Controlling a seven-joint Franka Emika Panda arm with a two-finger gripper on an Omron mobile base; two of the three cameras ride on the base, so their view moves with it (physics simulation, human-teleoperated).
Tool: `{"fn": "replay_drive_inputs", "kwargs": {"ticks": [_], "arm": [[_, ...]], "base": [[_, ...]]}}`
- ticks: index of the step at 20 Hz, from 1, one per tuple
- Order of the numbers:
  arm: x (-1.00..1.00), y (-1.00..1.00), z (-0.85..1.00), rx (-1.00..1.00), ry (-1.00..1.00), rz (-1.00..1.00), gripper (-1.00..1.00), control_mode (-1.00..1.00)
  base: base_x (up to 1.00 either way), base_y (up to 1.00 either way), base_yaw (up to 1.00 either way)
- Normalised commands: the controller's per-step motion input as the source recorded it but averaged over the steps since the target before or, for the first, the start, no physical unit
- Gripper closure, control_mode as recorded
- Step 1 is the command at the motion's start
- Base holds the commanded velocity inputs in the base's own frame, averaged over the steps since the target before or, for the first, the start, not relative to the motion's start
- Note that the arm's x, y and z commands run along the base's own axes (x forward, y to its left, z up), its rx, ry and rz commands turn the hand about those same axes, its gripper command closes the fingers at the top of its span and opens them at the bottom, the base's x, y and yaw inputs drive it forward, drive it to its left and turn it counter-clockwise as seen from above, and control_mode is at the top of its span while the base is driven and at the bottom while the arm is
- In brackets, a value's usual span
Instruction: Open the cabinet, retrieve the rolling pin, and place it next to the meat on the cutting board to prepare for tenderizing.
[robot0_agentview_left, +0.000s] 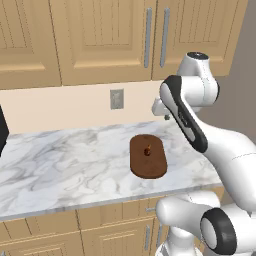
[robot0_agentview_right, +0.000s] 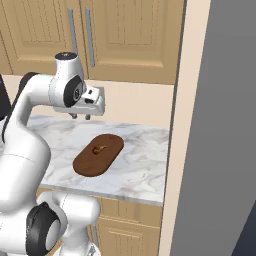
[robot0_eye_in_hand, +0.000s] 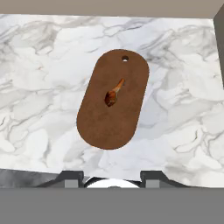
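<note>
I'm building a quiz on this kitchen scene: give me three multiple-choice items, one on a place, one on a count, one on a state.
1. Where does the tiny reddish-brown meat lie?
A. on the dark brown oval wooden cutting board
B. on bare marble
C. inside the cabinet

2. How many long grey bar handles does the light tan wood wall cabinet show?
A. one
B. two
C. four

3. The cabinet's doors are:
A. both open
B. one open
C. both shut

Answers: 1 A, it sits mid-board; 2 B, a pair flanks the door seam; 3 C, both panels lie flush.
</note>
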Motion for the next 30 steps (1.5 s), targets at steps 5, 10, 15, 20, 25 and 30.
{"fn": "replay_drive_inputs", "kwargs": {"ticks": [5,10,15,20,25,30], "arm": [[-0.26,0.06,0.02,-0.04,-0.14,0.0,-1.0,-1.0],[-0.4,0.12,0.22,-0.1,-0.33,-0.04,-1.0,-1.0],[-0.18,0.01,0.23,-0.01,-0.27,-0.01,-1.0,-1.0],[-0.07,0.0,0.21,0.02,-0.22,0.0,-1.0,-1.0],[-0.03,0.0,0.47,0.0,-0.26,0.0,-1.0,-1.0],[-0.04,0.0,0.63,0.0,-0.19,0.0,-1.0,-1.0]], "base": [[0.0,0.0,0.0],[0.0,0.0,0.0],[0.0,0.0,0.0],[0.0,0.0,0.0],[0.0,0.0,0.0],[0.0,0.0,0.0]]}}
